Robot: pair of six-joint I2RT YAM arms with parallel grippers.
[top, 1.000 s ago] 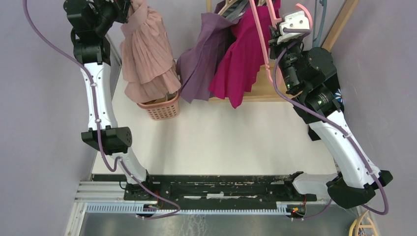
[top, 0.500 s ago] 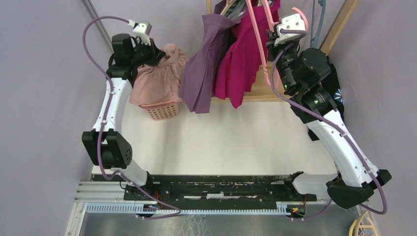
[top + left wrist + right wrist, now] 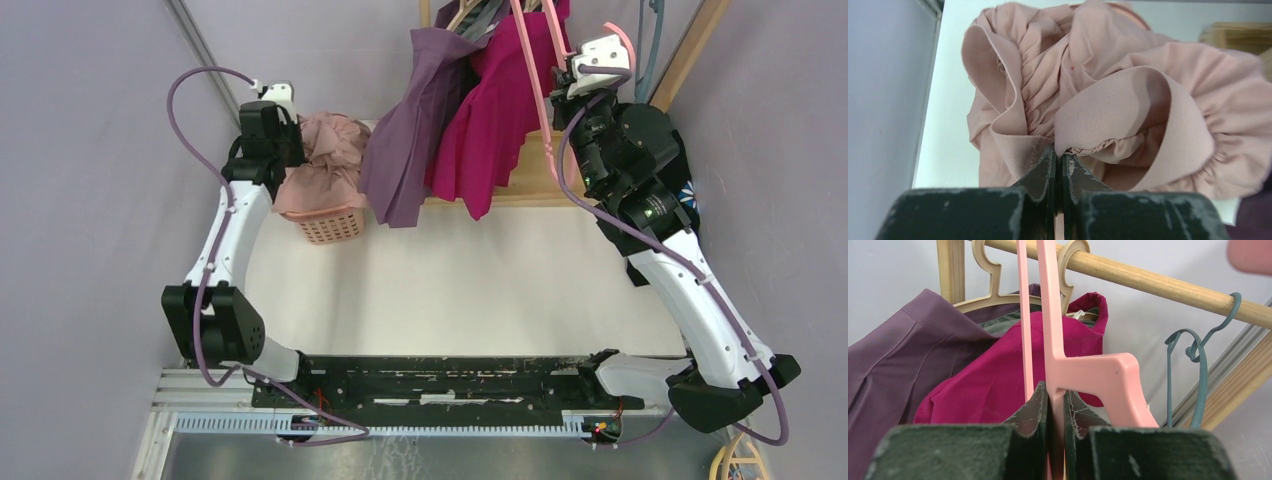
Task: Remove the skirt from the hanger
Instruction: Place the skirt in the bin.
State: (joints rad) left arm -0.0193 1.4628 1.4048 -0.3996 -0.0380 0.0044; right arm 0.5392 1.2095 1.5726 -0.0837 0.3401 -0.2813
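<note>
We see the left claw [image 3: 1058,156] pinched shut on a fold of the skirt [image 3: 1108,100], right at its gathered waistband. The rest of the pink cloth bunches ahead of that claw and sinks below it into the basket [image 3: 330,225], which sits on the worktop [image 3: 480,290]. The cloth heaps above the rim, and we cannot tell whether anything lies beneath it. A grey wall [image 3: 883,100] runs close on this claw's left. On its right the purple garment [image 3: 400,150] hangs just beside the skirt, its hem near the basket's edge; whether they touch we cannot tell. The right claw [image 3: 1053,390] is clamped on the pink hanger [image 3: 1098,372], which carries no cloth. Two of its bars rise from the claw across the front of the wooden rail [image 3: 1158,282] and out of view. Directly ahead of this claw, behind those bars, hangs the magenta garment [image 3: 998,380], with the purple one to its left, both crowding the space beyond the fingers. A beige hanger [image 3: 993,290] hooks over the rail above them. To this claw's right a bare teal hanger [image 3: 1200,370] dangles from the rail, apart from the pink one.
</note>
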